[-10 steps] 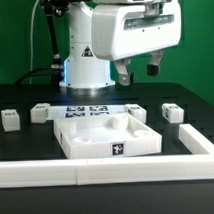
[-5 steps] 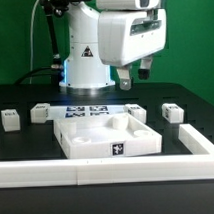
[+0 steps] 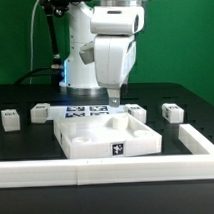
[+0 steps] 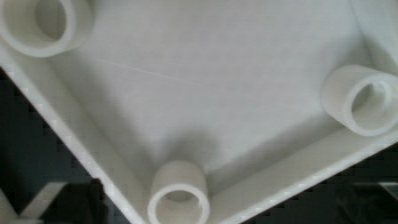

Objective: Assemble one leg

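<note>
My gripper [image 3: 115, 98] hangs over the panel [image 3: 86, 146], above its far half, and it holds nothing. The fingers are wide open, but one hides the other in the exterior view, and the wrist view shows them at its lower edge. That view shows mostly the inside of the panel [image 4: 214, 90] with its round sockets [image 4: 368, 100].

The leg [image 3: 138, 113] nearest to me stands on the table just beside the panel's far corner, on the exterior view's right. Another post [image 3: 172, 113] stands farther from the panel on that side, and two more posts [image 3: 40, 113] are on the opposite side of the panel, well apart from it.

I judge that the leg is light and stiff, a hard plastic block that will not bend or break under my fingers. Its faces look smooth, so it can slip or turn if I grip it near an edge. I think it is best to close on two opposite flat faces, around the upper half, with the fingers square to the faces, leaving the bottom end free for a socket.
</note>
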`<state>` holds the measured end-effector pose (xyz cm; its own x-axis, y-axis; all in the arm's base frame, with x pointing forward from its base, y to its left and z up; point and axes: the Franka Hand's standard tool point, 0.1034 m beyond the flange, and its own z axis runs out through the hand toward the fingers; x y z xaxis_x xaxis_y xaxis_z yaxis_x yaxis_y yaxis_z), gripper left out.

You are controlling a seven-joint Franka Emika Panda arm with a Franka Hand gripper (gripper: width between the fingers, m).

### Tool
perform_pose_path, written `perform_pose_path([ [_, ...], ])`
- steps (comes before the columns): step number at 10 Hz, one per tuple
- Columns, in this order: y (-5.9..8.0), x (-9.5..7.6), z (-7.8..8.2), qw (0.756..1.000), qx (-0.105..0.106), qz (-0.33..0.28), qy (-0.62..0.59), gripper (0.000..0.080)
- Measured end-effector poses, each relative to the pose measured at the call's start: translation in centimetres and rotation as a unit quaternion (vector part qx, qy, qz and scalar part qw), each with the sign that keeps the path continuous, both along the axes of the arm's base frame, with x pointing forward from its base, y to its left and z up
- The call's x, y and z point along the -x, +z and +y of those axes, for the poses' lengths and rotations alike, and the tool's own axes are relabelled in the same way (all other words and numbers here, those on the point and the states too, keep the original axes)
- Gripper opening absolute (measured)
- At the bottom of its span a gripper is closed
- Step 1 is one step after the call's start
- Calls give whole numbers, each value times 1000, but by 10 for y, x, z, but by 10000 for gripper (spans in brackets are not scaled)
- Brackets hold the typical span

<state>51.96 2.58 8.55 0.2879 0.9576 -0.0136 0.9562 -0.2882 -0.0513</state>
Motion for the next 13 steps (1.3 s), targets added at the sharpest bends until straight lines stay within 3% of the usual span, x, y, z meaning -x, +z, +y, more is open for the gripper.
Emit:
perform_pose_path([
  [3, -4, 1, -2, 999, -4, -21, 49, 650],
  [5, -16, 21, -9, 990, -6, -47, 134, 650],
  [7, -21, 32, -11, 979, 8, -47, 197, 650],
  [12, -23, 35, -14, 983, 8, -44, 180, 650],
  [13, -30, 45, -18, 980, 6, -45, 193, 650],
])
